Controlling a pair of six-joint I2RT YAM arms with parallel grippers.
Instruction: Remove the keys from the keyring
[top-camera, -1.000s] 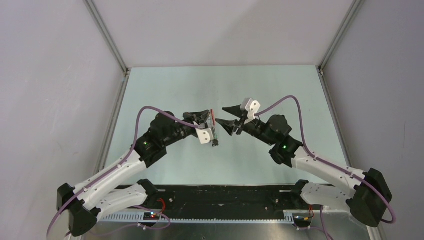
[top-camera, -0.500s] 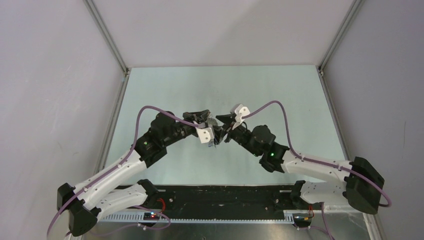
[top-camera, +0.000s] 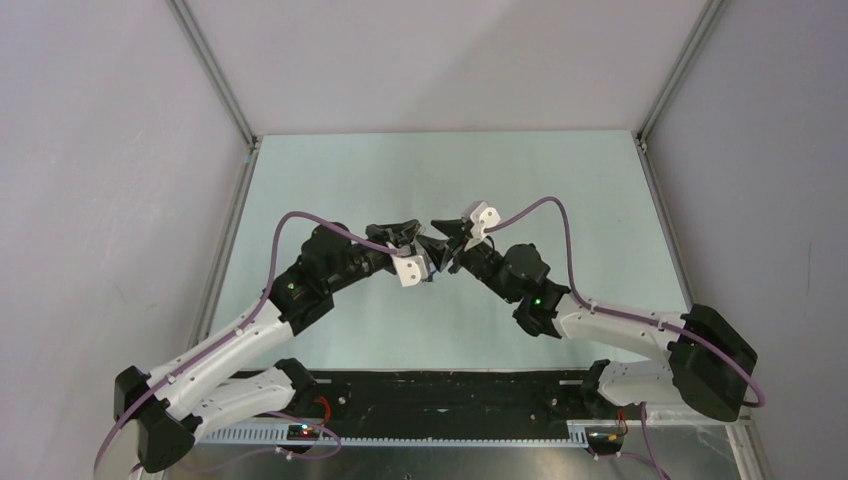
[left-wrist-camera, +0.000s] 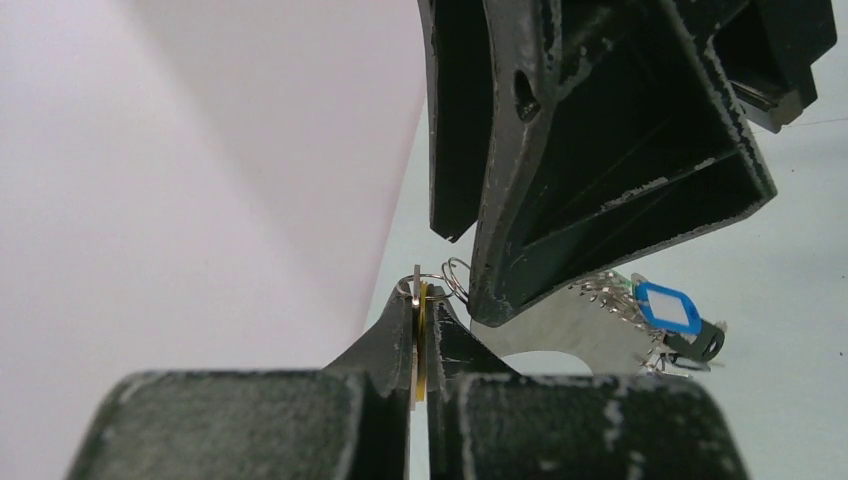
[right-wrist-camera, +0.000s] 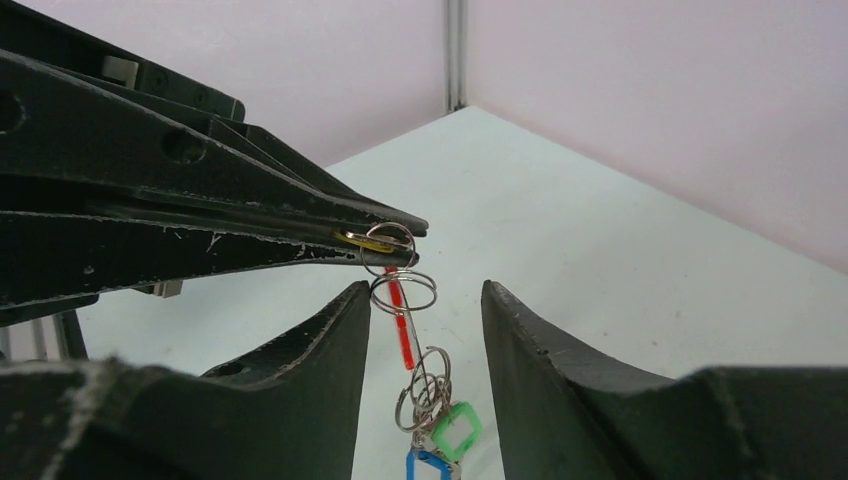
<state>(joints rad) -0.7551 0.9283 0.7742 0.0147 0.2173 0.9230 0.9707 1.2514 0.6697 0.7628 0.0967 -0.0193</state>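
My left gripper (top-camera: 424, 252) (left-wrist-camera: 420, 296) is shut on a thin yellow-headed key (right-wrist-camera: 366, 240) at its tips and holds the bunch up above the table. From that key hang wire rings (right-wrist-camera: 403, 290), the red keyring (right-wrist-camera: 401, 330) edge-on, and below it a green-headed key (right-wrist-camera: 456, 430) and a blue-headed key (right-wrist-camera: 424, 468) (left-wrist-camera: 668, 308). My right gripper (top-camera: 441, 247) (right-wrist-camera: 425, 290) is open. Its jaws stand either side of the hanging red keyring without touching it. One of its fingers (left-wrist-camera: 600, 150) fills the left wrist view.
The pale green table top (top-camera: 560, 190) lies below both grippers. Metal frame rails (top-camera: 215, 75) and grey walls close it in at the left, right and back. The arm bases stand on the black strip (top-camera: 450, 395) at the near edge.
My right gripper has moved left to the left gripper and its open jaws now straddle the hanging bunch. The left gripper has kept still with its hold.
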